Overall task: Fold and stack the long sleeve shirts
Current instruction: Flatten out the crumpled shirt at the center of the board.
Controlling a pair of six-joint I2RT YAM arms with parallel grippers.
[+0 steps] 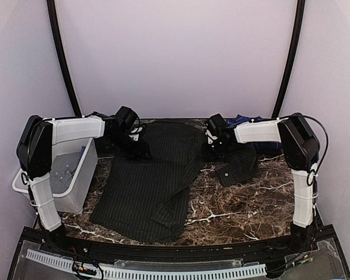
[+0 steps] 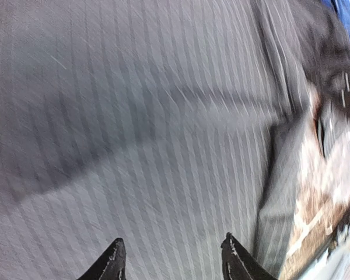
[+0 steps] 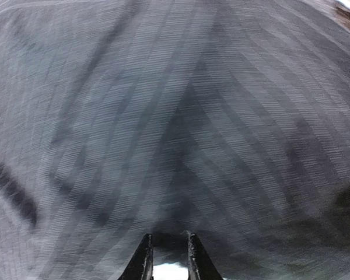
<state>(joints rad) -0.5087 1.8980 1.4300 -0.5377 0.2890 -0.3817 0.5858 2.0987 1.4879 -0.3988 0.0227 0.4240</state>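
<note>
A black pinstriped long sleeve shirt (image 1: 146,186) lies spread on the marble table, one sleeve with a buttoned cuff (image 1: 236,166) trailing to the right. My left gripper (image 1: 137,143) hovers over the shirt's upper left; in its wrist view it stands open (image 2: 172,239) just above the striped cloth (image 2: 163,116). My right gripper (image 1: 213,143) is at the shirt's upper right. Its narrow fingers (image 3: 166,236) pinch a bunched fold, and the cloth (image 3: 186,116) tents toward them. A blue plaid shirt (image 1: 248,121) peeks out behind the right arm.
A white plastic bin (image 1: 76,195) stands at the table's left edge beneath the left arm. Bare marble table (image 1: 239,204) shows to the right of and in front of the black shirt. Black frame bars rise at the back corners.
</note>
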